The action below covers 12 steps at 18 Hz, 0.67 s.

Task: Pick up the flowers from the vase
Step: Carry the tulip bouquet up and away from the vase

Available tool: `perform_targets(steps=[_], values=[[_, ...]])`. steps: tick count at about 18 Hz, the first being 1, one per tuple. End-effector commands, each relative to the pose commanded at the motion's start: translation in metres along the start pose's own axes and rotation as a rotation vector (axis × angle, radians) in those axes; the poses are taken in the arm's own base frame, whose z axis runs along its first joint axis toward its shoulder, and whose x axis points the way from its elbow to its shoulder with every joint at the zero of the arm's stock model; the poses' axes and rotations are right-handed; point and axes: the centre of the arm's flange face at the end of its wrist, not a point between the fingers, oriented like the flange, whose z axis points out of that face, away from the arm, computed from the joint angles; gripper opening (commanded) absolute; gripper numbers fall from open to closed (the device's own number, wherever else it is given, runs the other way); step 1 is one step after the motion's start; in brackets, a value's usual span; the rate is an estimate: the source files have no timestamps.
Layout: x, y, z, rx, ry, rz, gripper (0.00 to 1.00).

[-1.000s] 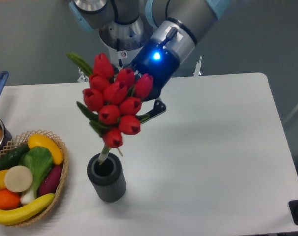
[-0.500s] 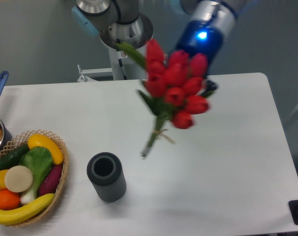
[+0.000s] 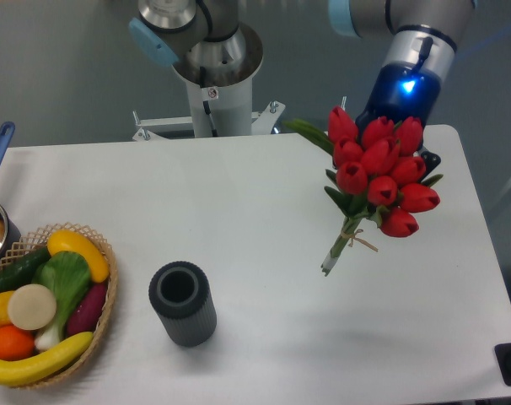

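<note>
With the flowers [image 3: 379, 186] already clear of the vase [image 3: 183, 303] and carried in the air at the right of the frame, the sensible thing now is to keep the bunch steady and moving gently, since the stems hang free and tilted down to the lower left and a jerk could swing or loosen them. The fingers are hidden behind the red buds, so the grip cannot be seen directly, though the bunch hanging off the desk [image 3: 264, 219] suggests they are clenched on it. The empty vase stands well apart at lower left.
</note>
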Motion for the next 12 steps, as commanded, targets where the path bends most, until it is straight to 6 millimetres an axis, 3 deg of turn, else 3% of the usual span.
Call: perform_targets(steps=[12], values=[[0.0, 0.011, -0.006, -0.004, -0.008, -0.021, 0.42]])
